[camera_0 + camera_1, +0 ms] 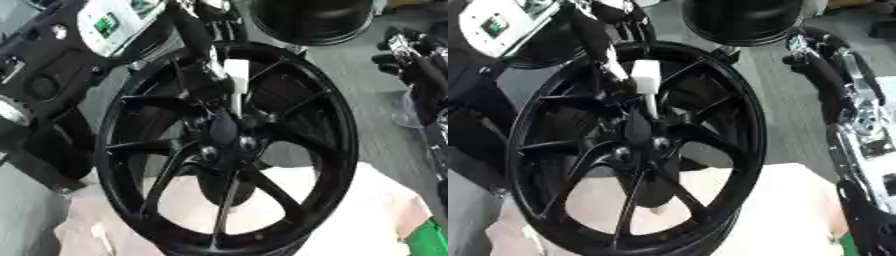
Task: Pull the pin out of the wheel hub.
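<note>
A black spoked wheel (332,125) lies tilted on a pale beige cloth (367,200). Its hub (223,131) sits at the centre, ringed by bolt holes. A pin with a white block head (646,75) and a thin shaft (651,102) stands up from the hub. My left hand (610,70) reaches down from the upper left, its dark fingers curled against the white head. My right hand (805,44) hangs beyond the rim at the upper right, away from the wheel; its fingers are hard to make out.
A large black round object (741,20) stands just behind the wheel at the top. My left arm's white-and-black casing (105,25) fills the upper left. Something green (429,240) shows at the lower right corner. Grey surface (367,90) lies right of the rim.
</note>
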